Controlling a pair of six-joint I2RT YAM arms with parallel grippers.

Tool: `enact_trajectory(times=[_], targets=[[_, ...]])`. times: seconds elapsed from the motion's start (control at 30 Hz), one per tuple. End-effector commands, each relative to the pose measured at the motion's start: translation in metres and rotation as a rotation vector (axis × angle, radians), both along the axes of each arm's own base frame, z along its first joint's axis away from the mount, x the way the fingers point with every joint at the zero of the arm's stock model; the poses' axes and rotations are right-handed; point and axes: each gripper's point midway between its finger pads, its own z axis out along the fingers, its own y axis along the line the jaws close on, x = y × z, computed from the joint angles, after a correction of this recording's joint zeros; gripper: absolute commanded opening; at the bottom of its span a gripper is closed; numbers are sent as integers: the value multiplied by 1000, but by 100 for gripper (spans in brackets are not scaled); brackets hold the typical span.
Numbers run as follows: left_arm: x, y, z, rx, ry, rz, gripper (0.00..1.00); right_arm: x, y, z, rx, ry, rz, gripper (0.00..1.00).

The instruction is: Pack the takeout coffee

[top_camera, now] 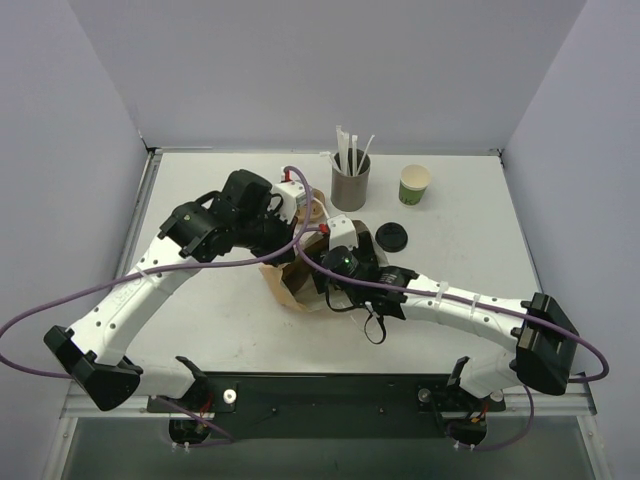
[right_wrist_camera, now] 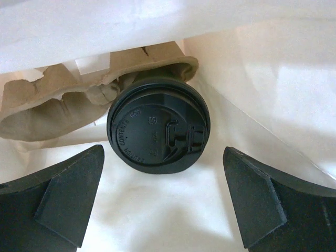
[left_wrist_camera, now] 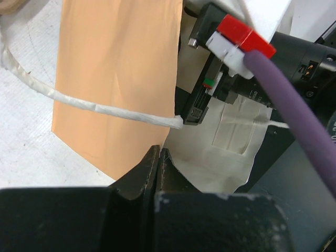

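The takeout coffee [right_wrist_camera: 157,128] shows its round black lid from above. It sits deep inside the paper bag [right_wrist_camera: 252,84], in a brown cardboard carrier [right_wrist_camera: 63,105]. My right gripper [right_wrist_camera: 164,152] reaches into the bag and stands open, one finger on each side of the lid and clear of it. In the left wrist view the bag [left_wrist_camera: 115,79] is brown outside and white inside. My left gripper [left_wrist_camera: 159,152] is shut on its rim. From the top camera the bag [top_camera: 290,285] lies between both wrists, and the cup is hidden there.
A grey straw holder [top_camera: 350,185] with white straws stands at the back. To its right is a lidless green cup [top_camera: 414,184]. A loose black lid [top_camera: 392,237] lies by my right wrist. The bag's white twisted handle [left_wrist_camera: 105,110] crosses the left wrist view.
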Motion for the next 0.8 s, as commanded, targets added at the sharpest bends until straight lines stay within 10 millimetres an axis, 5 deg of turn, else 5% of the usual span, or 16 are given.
enact_trajectory(times=[0.0,0.33,0.77], targets=[[-10,9,-1,28,64,13,0,10,-5,18,9,-36,-54,91],[-15,11,-5,31,80,4,0,10,-3,28,40,-52,-50,90],[-15,10,-9,38,83,-5,0,10,-3,34,42,-58,-62,75]])
